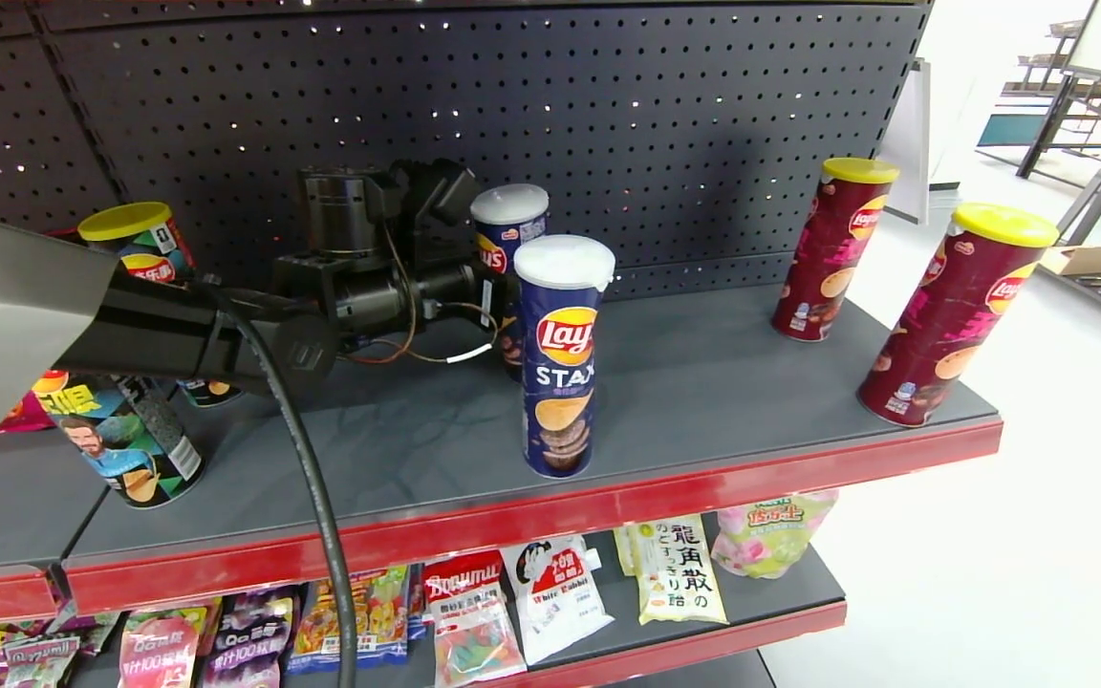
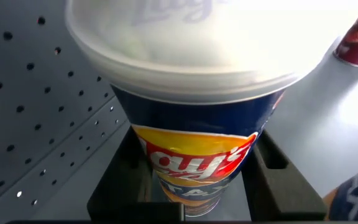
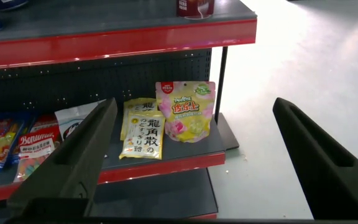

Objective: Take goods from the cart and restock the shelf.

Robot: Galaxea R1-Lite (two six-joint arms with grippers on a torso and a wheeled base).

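Observation:
At the back of the grey shelf stands a blue chip can with a white lid. My left gripper reaches in from the left and is shut on its body. In the left wrist view the can stands upright between the two dark fingers, with the left gripper low around it. A second blue can stands in front, near the shelf's red edge. My right gripper hangs open and empty, facing the lower shelf.
Two maroon cans with yellow lids stand at the shelf's right end. A yellow-lidded can and a colourful can stand at the left. Snack bags fill the lower shelf. A pegboard wall backs the shelf.

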